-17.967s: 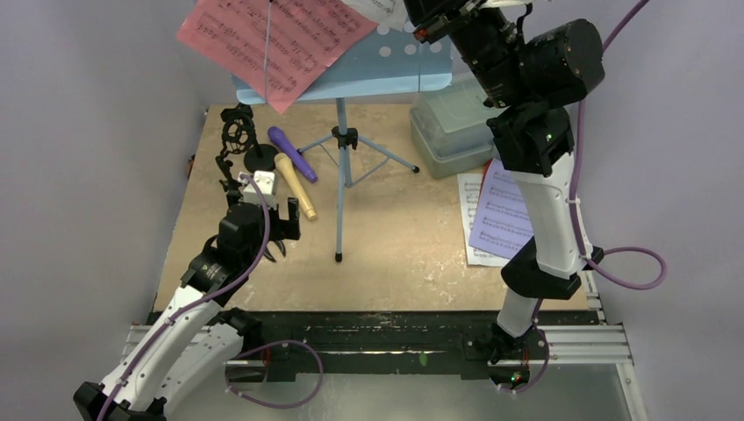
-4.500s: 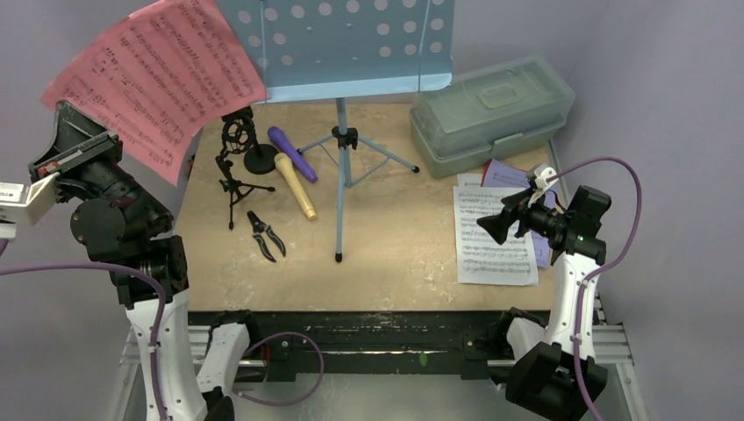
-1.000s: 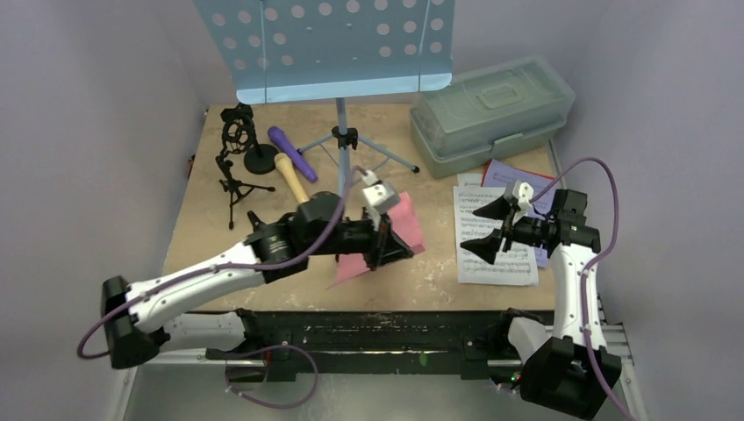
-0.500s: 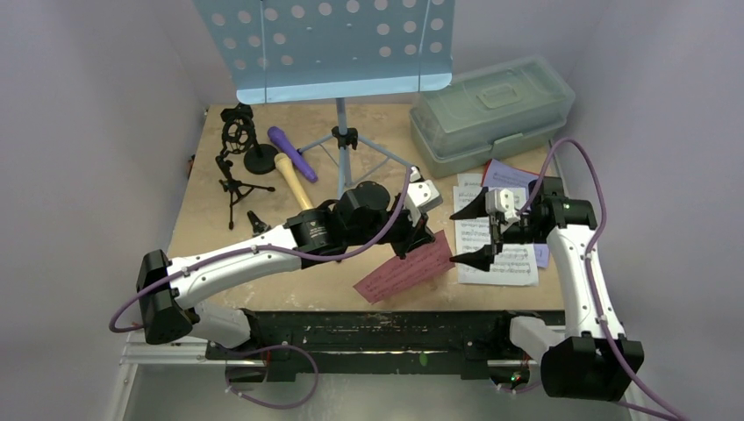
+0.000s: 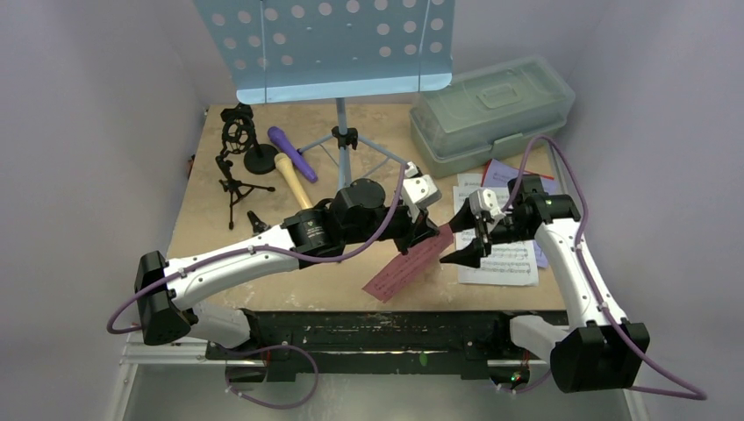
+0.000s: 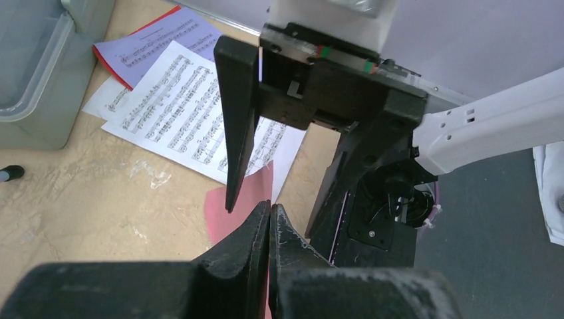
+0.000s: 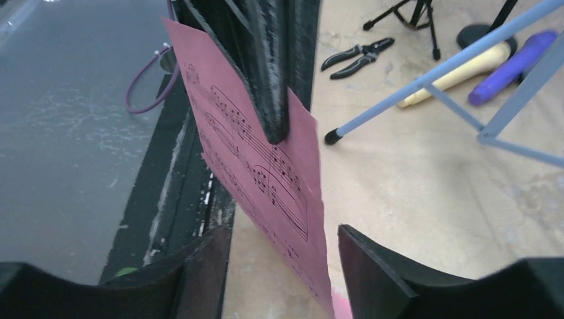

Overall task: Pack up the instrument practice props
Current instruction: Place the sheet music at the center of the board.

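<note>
My left gripper (image 5: 432,232) is shut on a pink sheet-music page (image 5: 408,267), which it holds on edge above the table's front. My right gripper (image 5: 449,241) faces it, open, one finger on each side of the page (image 7: 266,179) and neither pressing it. In the right wrist view the left fingers (image 7: 279,66) pinch the page's top. White pages (image 5: 496,254) and a lavender page (image 5: 509,175) lie at the right. The pale-blue music rack (image 5: 342,44) stands at the back. Purple (image 5: 292,153) and tan (image 5: 294,180) microphones lie beside two black mic holders (image 5: 235,167).
A translucent grey-green lidded box (image 5: 491,110) sits closed at the back right, behind the pages. Black pliers (image 7: 356,56) lie left of the rack's tripod leg (image 7: 399,103). Both arms meet over the table's front middle.
My left arm swung the pink page rightward and turned it on edge. My right gripper moved left to meet it, and its jaws opened around the page's edge.
</note>
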Available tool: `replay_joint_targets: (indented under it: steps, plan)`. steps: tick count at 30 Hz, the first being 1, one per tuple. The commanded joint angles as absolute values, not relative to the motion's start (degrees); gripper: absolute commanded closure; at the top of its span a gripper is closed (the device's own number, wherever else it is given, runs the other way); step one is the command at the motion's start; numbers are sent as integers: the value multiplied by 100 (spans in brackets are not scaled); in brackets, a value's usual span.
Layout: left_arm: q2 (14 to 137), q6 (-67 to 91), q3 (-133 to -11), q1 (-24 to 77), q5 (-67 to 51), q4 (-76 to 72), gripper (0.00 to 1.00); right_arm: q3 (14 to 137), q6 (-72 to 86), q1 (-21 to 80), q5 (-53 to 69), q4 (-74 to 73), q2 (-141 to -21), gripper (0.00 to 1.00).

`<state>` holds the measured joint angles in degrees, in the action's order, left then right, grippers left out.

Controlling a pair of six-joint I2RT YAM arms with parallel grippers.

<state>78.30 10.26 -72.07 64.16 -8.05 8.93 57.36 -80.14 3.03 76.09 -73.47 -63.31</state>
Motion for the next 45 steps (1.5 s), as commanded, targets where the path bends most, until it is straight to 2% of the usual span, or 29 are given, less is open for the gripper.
replay_joint_targets:
  steps: [1,4,5,7,10,13,17,20,26,30,42,43,45]
  plan:
    - [7668,959,-7433,6425,-999,403,100,5656,-7253,432,7798,-6773,-6376,51]
    - [7615,966,-7328,6425,-883,334,100,5620,-6712,431,7736,-6376,-6306,95]
    - [7579,978,-7285,6425,-794,309,100,5606,-6513,435,7676,-6236,-6257,100]
    - [7472,1019,-7174,6425,-504,306,98,5547,-5919,435,7524,-5839,-6102,100]
    - [7226,1043,-6965,6425,140,374,69,5404,-4894,404,7260,-5091,-5760,100]
    - [6798,1083,-6610,6425,783,382,41,5326,-4508,257,7063,-4740,-5474,100]
    - [6217,1159,-6106,6425,1450,422,23,5158,-4007,-426,6881,-4304,-5180,100]
    - [5787,1261,-5679,6424,1831,516,18,4962,-3401,-871,6429,-3620,-4980,100]
    - [5106,1703,-4924,6416,2505,1010,16,4865,-2517,-1158,5028,-2848,-4941,100]
    - [4595,2147,-4374,6416,2983,1273,11,4852,-2147,-1339,4153,-2420,-5043,100]
    - [3253,2814,-3548,6416,3643,1886,7,4789,-1848,-1501,1045,-1129,-6238,100]
    - [3165,2845,-3501,6416,3673,1915,7,4790,-1854,-1503,813,-1024,-6440,99]
    - [2979,2924,-3446,6416,3727,1969,6,4826,-1835,-1498,395,-860,-6964,86]
